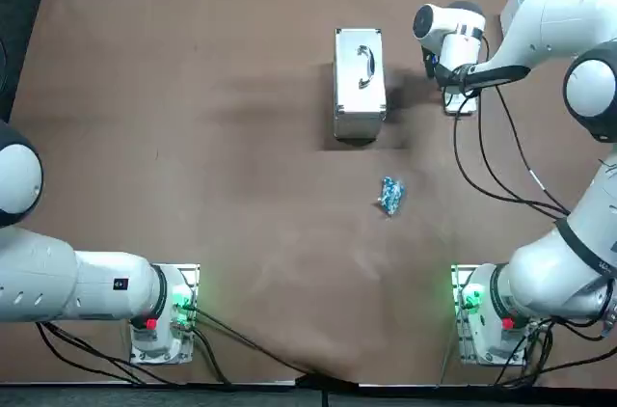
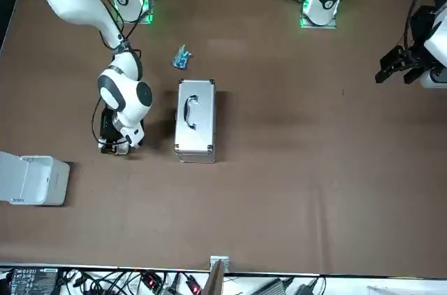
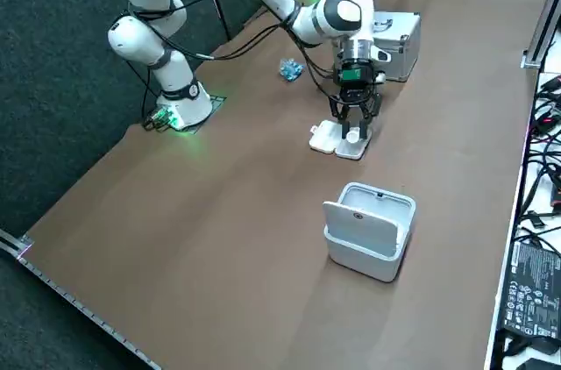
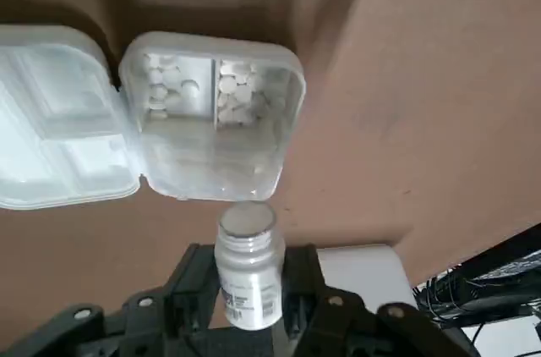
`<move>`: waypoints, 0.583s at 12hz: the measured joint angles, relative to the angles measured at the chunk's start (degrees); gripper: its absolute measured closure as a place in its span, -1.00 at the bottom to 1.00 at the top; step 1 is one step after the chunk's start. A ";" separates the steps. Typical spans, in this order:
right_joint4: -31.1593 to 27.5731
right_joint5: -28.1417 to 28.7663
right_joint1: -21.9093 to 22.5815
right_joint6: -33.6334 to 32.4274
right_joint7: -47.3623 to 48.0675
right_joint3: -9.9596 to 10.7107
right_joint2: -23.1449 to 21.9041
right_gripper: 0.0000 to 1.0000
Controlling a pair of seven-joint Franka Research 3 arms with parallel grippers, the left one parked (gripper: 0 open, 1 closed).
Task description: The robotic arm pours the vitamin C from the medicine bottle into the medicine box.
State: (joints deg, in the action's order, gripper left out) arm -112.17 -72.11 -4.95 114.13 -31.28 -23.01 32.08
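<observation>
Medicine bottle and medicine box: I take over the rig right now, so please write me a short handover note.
Right gripper: fingers shut on the medicine bottle, held just above the medicine box, mouth pointing at it.
Medicine box: on the table near the silver case, lid open flat.
Done: white tablets lie in two compartments.
Left: whether the bottle is empty cannot be seen; probably finish pouring, then put the bottle down.

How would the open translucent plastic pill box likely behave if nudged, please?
Thin-walled, the translucent plastic pill box probably slides easily on the brown table. Its open lid may flap. A bump from the right gripper, holding the white bottle above it, could scatter loose white tablets.
</observation>
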 joint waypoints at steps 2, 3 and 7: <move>0.08 0.05 -0.18 0.00 0.17 0.00 0.00 0.15; 0.30 1.39 -0.52 0.15 0.54 0.03 -0.01 0.15; 1.37 9.22 -1.62 3.48 -0.98 0.20 -1.31 0.15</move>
State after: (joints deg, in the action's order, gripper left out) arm -110.80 -62.89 -6.57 117.61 -32.25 -22.81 30.77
